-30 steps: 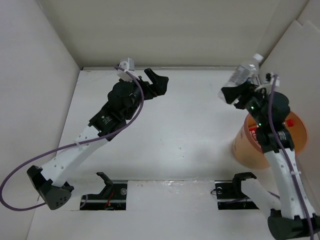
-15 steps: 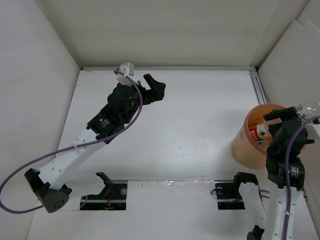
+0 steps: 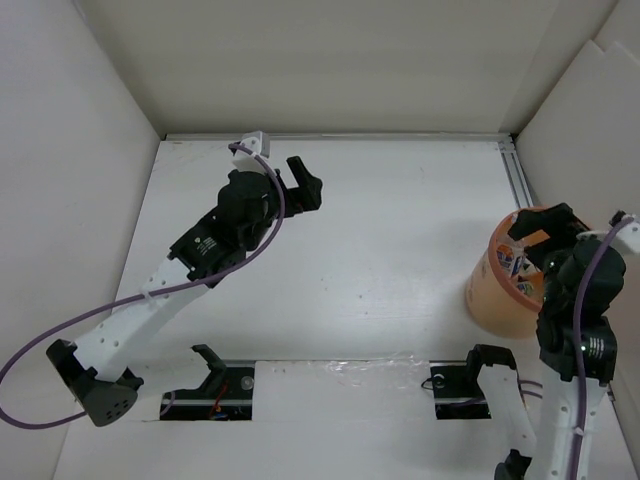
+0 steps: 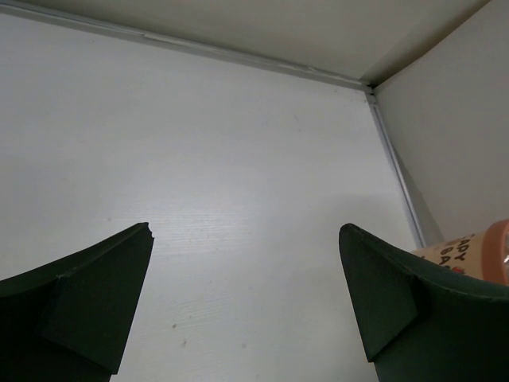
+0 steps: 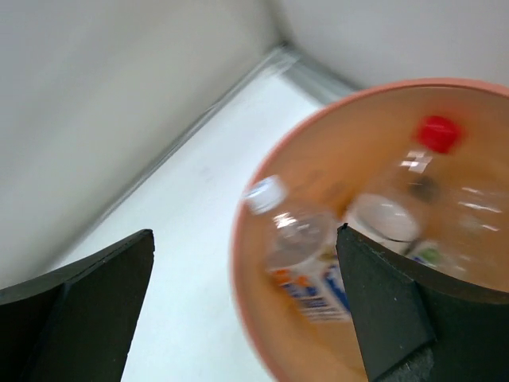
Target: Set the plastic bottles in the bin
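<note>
While the right claw (image 5: 246,239) gapes empty above the bin (image 3: 492,292), left claw (image 4: 245,232) outstretched; wide, empty

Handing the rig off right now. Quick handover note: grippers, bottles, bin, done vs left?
Left gripper: open, empty, above the table toward its far left.
Right gripper: open, empty, held over the bin at the table's right edge.
Bottles: several are inside the bin, including a white-capped clear bottle and a red-capped bottle. The exact count is unclear because the right wrist view is blurred.
Done: no bottle shows outside the bin in any view.
Left: probably nothing to pick. Lift the right arm away from the bin and confirm the count.
</note>
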Controlling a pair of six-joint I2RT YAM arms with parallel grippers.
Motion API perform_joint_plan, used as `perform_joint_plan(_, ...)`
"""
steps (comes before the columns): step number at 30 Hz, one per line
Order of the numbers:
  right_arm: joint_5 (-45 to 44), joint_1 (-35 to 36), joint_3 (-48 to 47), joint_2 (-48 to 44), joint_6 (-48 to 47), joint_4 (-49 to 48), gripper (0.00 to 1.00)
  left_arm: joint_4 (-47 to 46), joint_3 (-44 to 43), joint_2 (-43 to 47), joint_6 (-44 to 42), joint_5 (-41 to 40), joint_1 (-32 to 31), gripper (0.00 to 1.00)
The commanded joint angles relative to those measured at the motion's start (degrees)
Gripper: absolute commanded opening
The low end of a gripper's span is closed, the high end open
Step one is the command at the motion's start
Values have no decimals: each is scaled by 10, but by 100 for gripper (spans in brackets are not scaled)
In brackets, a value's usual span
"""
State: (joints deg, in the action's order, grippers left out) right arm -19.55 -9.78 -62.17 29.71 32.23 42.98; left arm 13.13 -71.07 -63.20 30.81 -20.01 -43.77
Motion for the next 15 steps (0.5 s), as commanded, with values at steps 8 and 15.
perform_joint_plan(8, 312, 181, -110, 140, -135, -55, 100, 117, -13, 86, -76, -44, -33, 100)
perform_joint_plan(15, 14, 590, -170, 220, -118, 1, 100, 125, 37, 158, -116, 58, -47, 100)
